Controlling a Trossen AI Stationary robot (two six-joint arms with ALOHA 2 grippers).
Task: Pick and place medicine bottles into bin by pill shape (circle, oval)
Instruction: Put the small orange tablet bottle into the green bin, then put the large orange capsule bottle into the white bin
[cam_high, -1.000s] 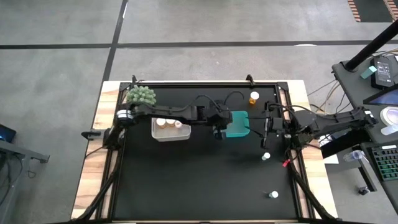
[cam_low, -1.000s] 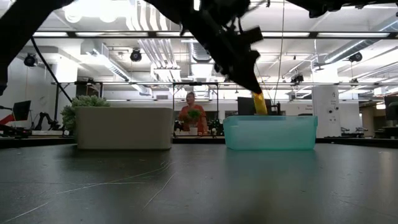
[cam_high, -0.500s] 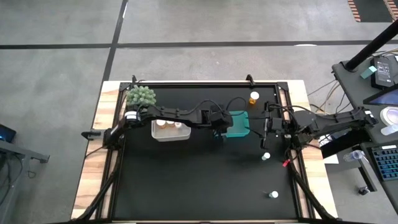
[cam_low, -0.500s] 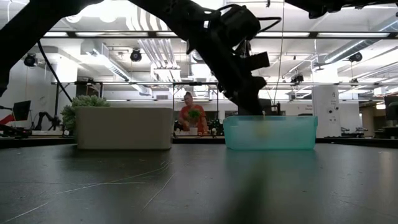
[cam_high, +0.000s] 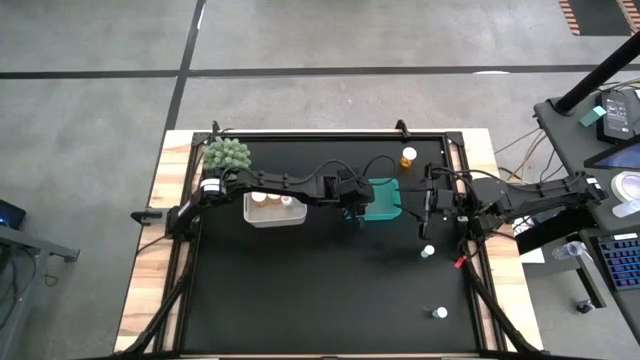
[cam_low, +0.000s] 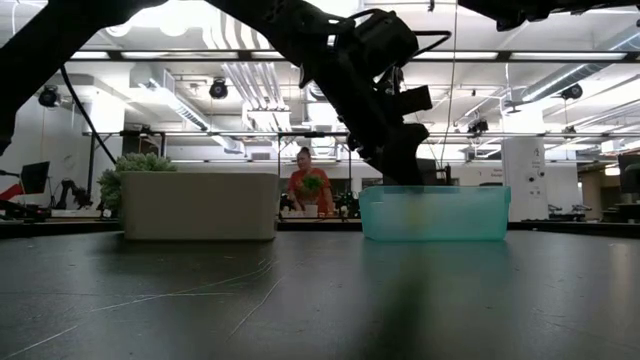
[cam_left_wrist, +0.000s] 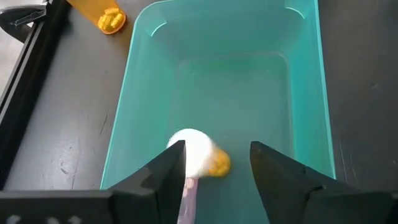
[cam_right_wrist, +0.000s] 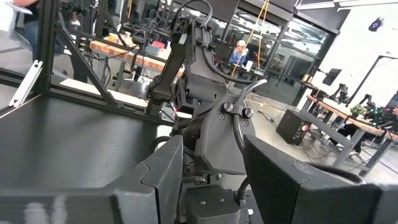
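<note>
Your left tool (cam_left_wrist: 214, 163) is hanging over the teal bin (cam_high: 382, 199), just at its left rim, with its two fingers spread apart and gripping nothing. Between those fingers, down on the bin floor, an amber bottle with a white cap (cam_left_wrist: 198, 154) is lying on its side, free of both fingers. In the low view the same tool (cam_low: 400, 165) is reaching down below the bin's top edge (cam_low: 434, 213). Your right tool (cam_high: 428, 200) is waiting just to the right of the teal bin, above the table (cam_high: 300, 290); its fingers are standing apart with nothing between them. To the left of the teal bin, the white bin (cam_high: 273, 209) is holding three white-capped bottles (cam_high: 272, 198) side by side. Beyond the teal bin, near the far edge, another amber bottle (cam_high: 407, 157) is resting on the table; the left wrist view is showing it standing upright just outside the bin's far corner. Two small white-capped bottles are sitting on the right side of the table, one (cam_high: 427, 251) near the right tool and one (cam_high: 439, 313) nearer the front edge. A spiky green plant (cam_high: 227, 154) is standing at the far left corner. A person in a red top (cam_low: 306, 187) is showing in the room behind the table.
</note>
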